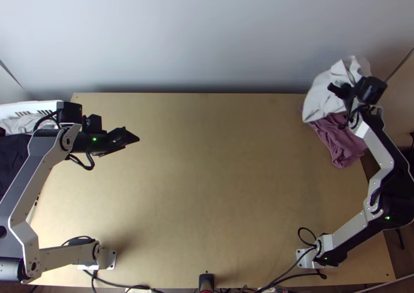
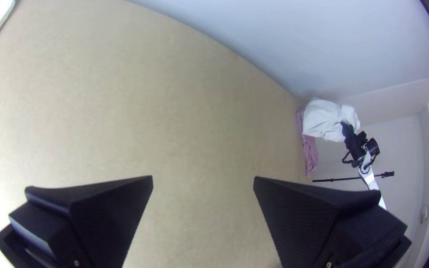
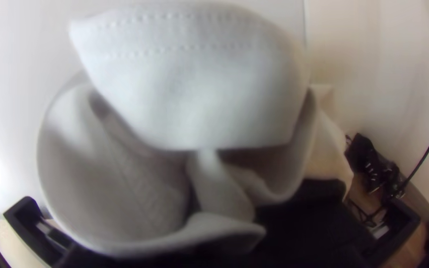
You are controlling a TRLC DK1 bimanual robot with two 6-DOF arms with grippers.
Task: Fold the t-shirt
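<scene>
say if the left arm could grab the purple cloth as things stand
Probably not: the purple cloth lies at the right side of the table, well away from the left gripper, and the right gripper holds a white cloth partly over it.

T-shirt (image 1: 320, 99) beside cloth (image 1: 339, 145), table's (image 1: 207, 163) far right, bin (image 1: 31, 106) left

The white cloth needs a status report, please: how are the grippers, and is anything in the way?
Left gripper open, empty. Right gripper shut on white cloth, bunched, at far right corner. Mauve cloth partly beneath, possibly in the way.
</scene>
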